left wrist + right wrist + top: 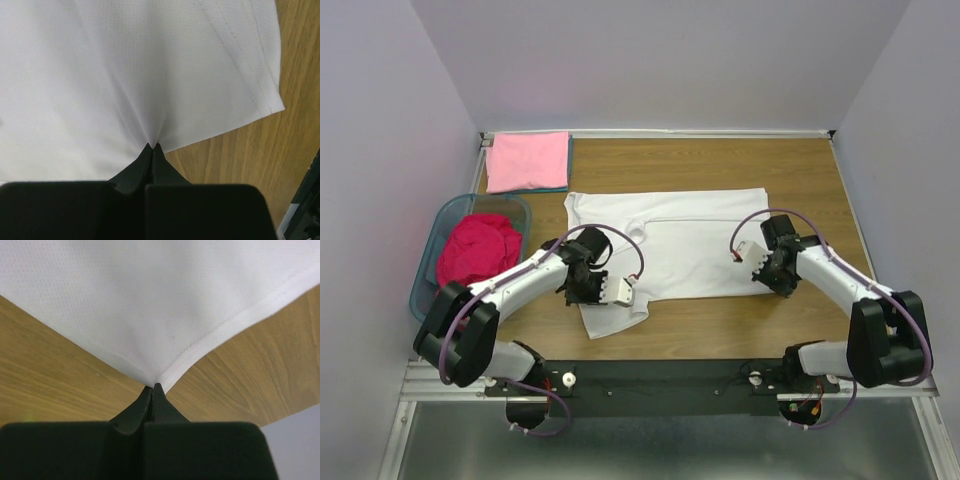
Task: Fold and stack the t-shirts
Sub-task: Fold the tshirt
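Table (820,170): wood top.
White t-shirt (690,245): spread flat at centre. Judged a thin, light, limp knit that will drape and slide on the wood; best taken at hems and corners.
Pink t-shirt (527,160): folded, at 11 o'clock.
Magenta-red t-shirt (478,248): bunched in the teal basket (432,235), at 9 o'clock.
Left gripper (154,146): pinching the white shirt's near edge beside a sleeve, at 7 o'clock.
Right gripper (155,386): pinching a hem corner, at 4 o'clock.
Labels and writing: none legible.
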Controlling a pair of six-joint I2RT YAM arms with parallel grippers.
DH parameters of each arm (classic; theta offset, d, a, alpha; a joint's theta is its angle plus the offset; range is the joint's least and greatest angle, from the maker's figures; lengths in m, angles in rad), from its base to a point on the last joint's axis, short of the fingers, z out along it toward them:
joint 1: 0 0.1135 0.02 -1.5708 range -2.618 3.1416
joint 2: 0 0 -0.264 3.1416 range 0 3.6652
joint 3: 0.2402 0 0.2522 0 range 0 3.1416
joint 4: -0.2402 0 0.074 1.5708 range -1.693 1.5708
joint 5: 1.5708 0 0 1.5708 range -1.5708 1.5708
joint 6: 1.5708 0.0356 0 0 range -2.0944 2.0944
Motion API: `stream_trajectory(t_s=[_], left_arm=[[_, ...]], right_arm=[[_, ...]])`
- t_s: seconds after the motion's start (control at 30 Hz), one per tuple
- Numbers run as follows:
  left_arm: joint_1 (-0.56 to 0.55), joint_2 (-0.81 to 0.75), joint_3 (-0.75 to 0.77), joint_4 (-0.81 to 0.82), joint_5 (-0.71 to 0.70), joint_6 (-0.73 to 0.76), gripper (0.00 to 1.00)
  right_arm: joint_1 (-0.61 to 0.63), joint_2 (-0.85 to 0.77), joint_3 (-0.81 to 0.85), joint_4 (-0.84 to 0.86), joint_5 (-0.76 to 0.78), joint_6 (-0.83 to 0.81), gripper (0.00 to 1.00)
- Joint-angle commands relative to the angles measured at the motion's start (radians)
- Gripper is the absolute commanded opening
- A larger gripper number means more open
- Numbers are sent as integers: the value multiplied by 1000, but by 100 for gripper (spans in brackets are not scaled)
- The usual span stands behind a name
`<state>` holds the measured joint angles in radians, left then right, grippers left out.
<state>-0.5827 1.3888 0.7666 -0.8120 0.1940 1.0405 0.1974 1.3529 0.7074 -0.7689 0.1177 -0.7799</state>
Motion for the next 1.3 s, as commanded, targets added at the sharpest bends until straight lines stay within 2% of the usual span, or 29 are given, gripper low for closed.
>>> stream_trajectory(t_s=[0.0,0.33,0.6,0.87,1.27], left_arm=[[-2,-62,49,-91,10,1,0],[75,-13,224,-144,25,39,0],[194,142,384,-138,35,104,0],[244,301,554,-141,28,141,0],[291,453,658,-119,27,158,0]], right_arm=[[2,-72,27,-64,-6,-22,0],[-36,-8,150,-98,-35,-64,1],[-85,129,282,-101,-39,-125,0],[-98,262,426,-101,-47,-150,1],[-116,471,607,-99,-44,-171,1]])
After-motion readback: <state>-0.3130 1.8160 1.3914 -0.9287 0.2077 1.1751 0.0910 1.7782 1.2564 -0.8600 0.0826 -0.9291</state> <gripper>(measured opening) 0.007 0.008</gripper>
